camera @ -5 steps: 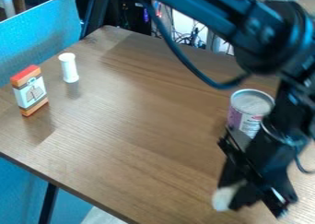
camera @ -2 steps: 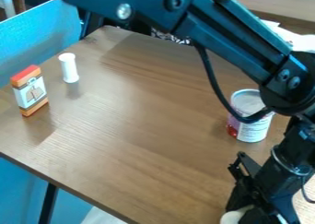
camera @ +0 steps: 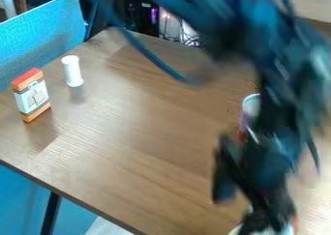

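Brown table (camera: 142, 147) lies beneath the hand (camera: 263, 220), blue panel (camera: 48, 28) and cables (camera: 188, 36) beyond.

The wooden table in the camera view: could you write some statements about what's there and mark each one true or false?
1. The small box has a red top. True.
2. The white cylinder lies on its side. False: it stands upright.
3. The robot arm partly hides the can. True.
4. The gripper is right beside the small box. False: it is at the lower right, well away from the box at the left.
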You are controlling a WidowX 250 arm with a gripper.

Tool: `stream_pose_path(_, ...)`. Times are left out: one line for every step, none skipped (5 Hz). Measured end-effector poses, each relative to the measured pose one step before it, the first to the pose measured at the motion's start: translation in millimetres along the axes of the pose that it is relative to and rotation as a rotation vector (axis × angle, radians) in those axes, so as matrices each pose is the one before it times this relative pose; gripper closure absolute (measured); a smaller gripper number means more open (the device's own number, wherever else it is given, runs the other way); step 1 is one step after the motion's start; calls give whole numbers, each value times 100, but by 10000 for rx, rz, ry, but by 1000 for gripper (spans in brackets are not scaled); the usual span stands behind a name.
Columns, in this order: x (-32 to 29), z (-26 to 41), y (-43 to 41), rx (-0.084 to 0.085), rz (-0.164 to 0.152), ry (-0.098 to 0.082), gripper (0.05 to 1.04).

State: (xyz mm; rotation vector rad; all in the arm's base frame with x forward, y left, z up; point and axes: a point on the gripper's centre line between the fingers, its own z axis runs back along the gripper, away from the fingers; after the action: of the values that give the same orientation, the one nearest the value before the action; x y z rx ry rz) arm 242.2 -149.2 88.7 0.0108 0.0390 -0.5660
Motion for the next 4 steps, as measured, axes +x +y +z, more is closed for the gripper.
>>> stream_pose_path(-3942,4851,1704,-194,591,-1382,74)
stream_pose_path(-3744,4655,2888,901,948,-338,79)
stream_pose_path(-1371,-1259,3838,1751,1435,1619,81)
stream_pose_path(1524,-2084,5219,5,1252,1237,82)
